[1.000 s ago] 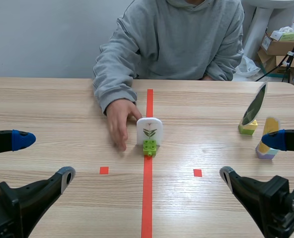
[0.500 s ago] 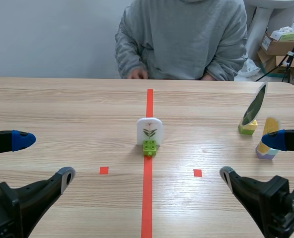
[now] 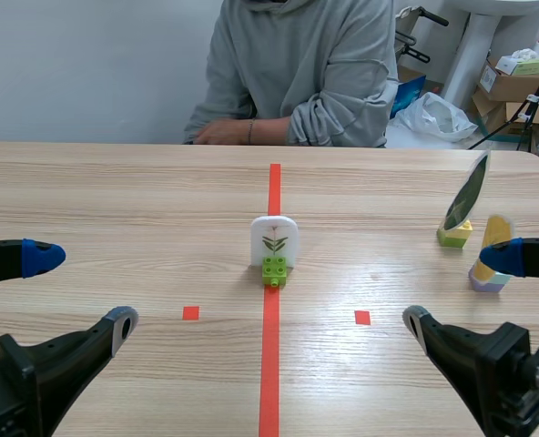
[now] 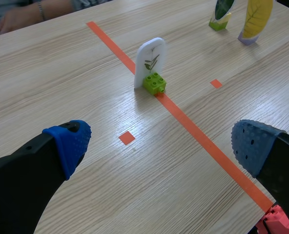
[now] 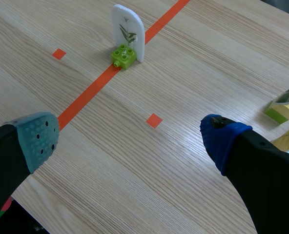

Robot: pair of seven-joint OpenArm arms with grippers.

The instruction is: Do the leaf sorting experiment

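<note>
Black and thick-fingered, the left jaws stand spread wide at the near edge of the table (image 3: 115, 200) with nothing between them, one blue pad (image 3: 40, 257) held out to the side. The right jaws mirror them, likewise released and empty (each wrist view shows only the taped table between its own fingers).

Up the middle runs the tape line (image 3: 269, 364). On it, ahead of both arms and well apart from either, stands the white leaf card (image 3: 274, 238), plugged upright into a green brick (image 3: 273, 269). Its long axis is vertical, its printed face is turned toward the robot, and its width lies across the line. It sits between the arms, about as far from one as from the other, so neither reach looks favoured. My guess is that a grasp would have to close across the card's thin body from above or pinch the brick.

Farther off on the right are a green leaf piece (image 3: 467, 196), leaning on a yellow-green brick, and a yellow leaf piece (image 3: 497, 229) on a lilac base. Both are just beside the right arm's far finger, so that arm is plainly nearer to them.

That finger's pad covers part of the yellow piece in the scene view, and the right wrist view cuts both pieces off. The card's print is a small sprig, too small to tell its kind. Across the table sits a person (image 3: 297, 64), with a hand (image 3: 219, 135) at the far edge.
</note>
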